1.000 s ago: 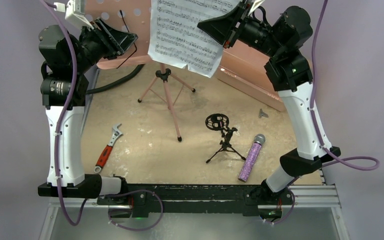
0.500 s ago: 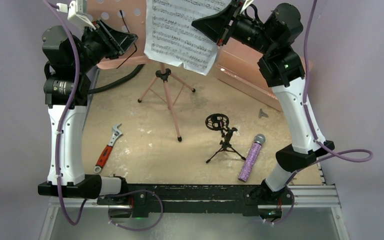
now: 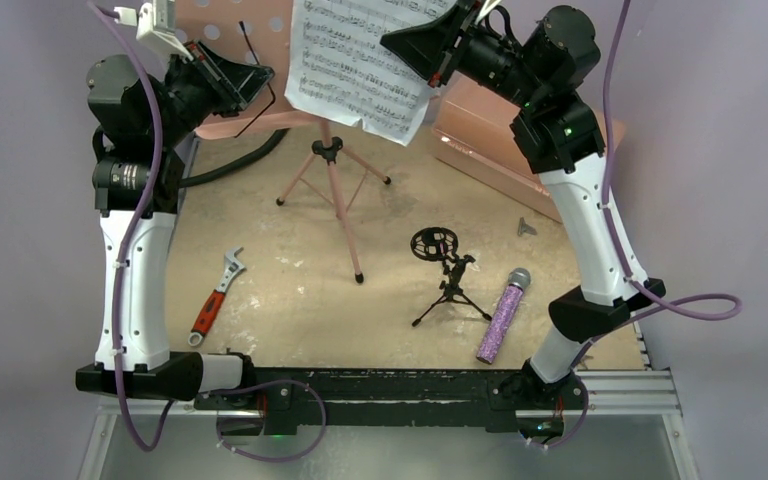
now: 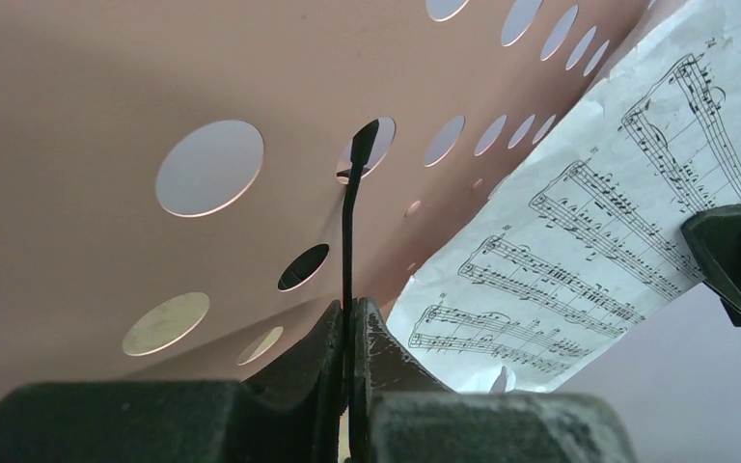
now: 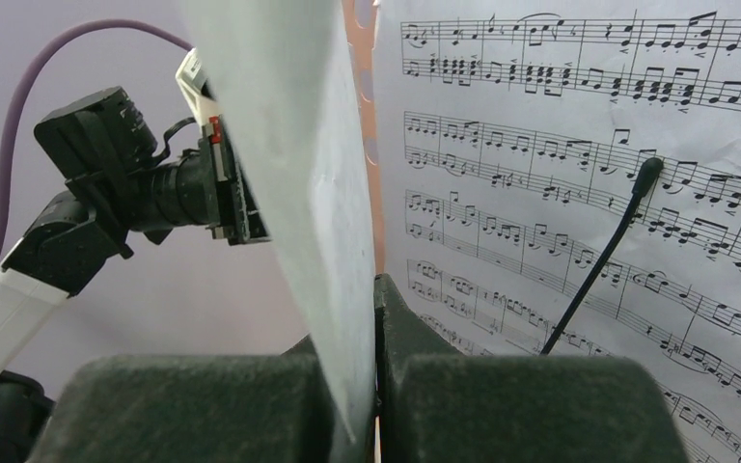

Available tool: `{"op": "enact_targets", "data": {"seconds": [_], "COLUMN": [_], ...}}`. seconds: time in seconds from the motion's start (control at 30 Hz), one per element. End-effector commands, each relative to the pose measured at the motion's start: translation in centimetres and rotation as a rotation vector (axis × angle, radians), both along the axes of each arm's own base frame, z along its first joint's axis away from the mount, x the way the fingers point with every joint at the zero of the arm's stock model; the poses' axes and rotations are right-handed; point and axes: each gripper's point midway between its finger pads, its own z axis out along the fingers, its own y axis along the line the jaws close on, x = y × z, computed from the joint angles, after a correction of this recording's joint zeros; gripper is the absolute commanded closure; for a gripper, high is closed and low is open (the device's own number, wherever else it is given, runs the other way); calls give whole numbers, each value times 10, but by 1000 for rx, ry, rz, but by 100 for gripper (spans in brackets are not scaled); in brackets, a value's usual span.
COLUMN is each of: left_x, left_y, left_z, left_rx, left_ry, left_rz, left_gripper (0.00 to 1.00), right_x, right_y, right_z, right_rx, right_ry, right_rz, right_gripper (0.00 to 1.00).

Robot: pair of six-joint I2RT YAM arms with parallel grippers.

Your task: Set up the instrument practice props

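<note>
The pink perforated music stand stands on tripod legs at the back. My left gripper is shut on the stand's thin black wire page holder, close against the pink desk. My right gripper is shut on a white sheet-music page and holds it against the desk. In the right wrist view the gripper pinches a page seen edge-on, with printed music and a second wire holder behind. The purple glitter microphone lies beside the black tripod mic stand.
A red-handled wrench lies at the front left. The salmon box stands at the back right under my right arm. A black hose runs along the back left. A small grey part lies right of the mic stand.
My right arm has moved up and to the left with the page, which has slid left across the stand. My left arm has shifted slightly and keeps its grip.
</note>
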Motion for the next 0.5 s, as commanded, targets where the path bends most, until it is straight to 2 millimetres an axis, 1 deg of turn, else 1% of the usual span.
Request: {"op": "enact_targets", "data": {"seconds": [0.0,0.2,0.47], "left_x": [-16,-22,-27], "left_y": [-7,-10,-14], "left_z": [22,25,26], "left_rx": [-12,-8,1], "left_ry": [-94,-119,-138], "left_rz": [-46,-67,-97], "left_gripper": [100,100,100], "right_x": [-6,-5,2], "right_y": [-6,-1,4], "right_z": [26,26,21], "right_rx": [47,52,38], "right_ry": [-78,-91,-91], "right_rz": [-39,-45,-67], "right_gripper": [100,100,100]}}
